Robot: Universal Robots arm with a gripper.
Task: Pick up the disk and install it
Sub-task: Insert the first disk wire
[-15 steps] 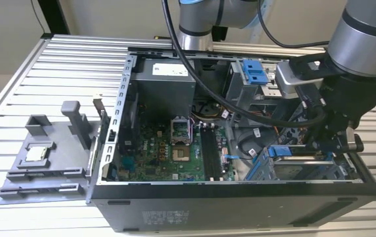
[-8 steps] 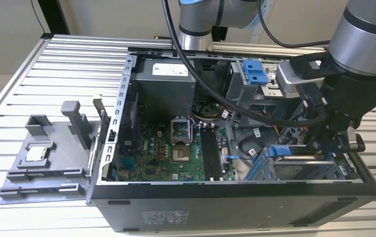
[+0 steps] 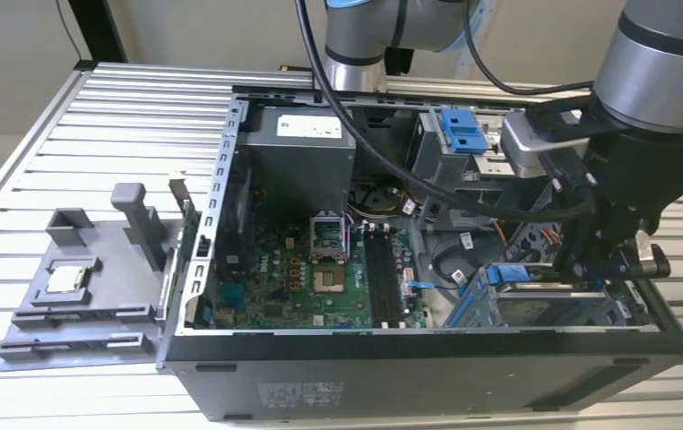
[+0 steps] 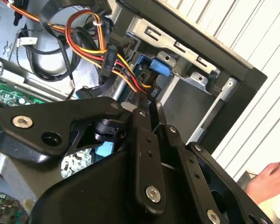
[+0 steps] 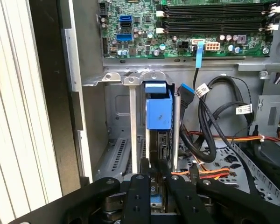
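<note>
An open black computer case (image 3: 437,367) lies on a slatted metal table (image 3: 138,107), its green circuit board (image 3: 317,269) exposed. A silver robot arm (image 3: 664,98) reaches down into the case's corner at the exterior view's right, its gripper (image 3: 610,260) just beside the disk (image 3: 512,275), whose blue rail shows in the drive bay. Outside the case, at the exterior view's left, a grey plastic tray (image 3: 115,300) holds a small square chip (image 3: 66,278).

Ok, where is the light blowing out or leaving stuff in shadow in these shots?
First wrist view: the table slats glare almost white, and the bay around the disk is shaded. Second wrist view: same white slats, with the pincer a black mass in front. Exterior view: even light, though the case is dim inside under the arm.
</note>
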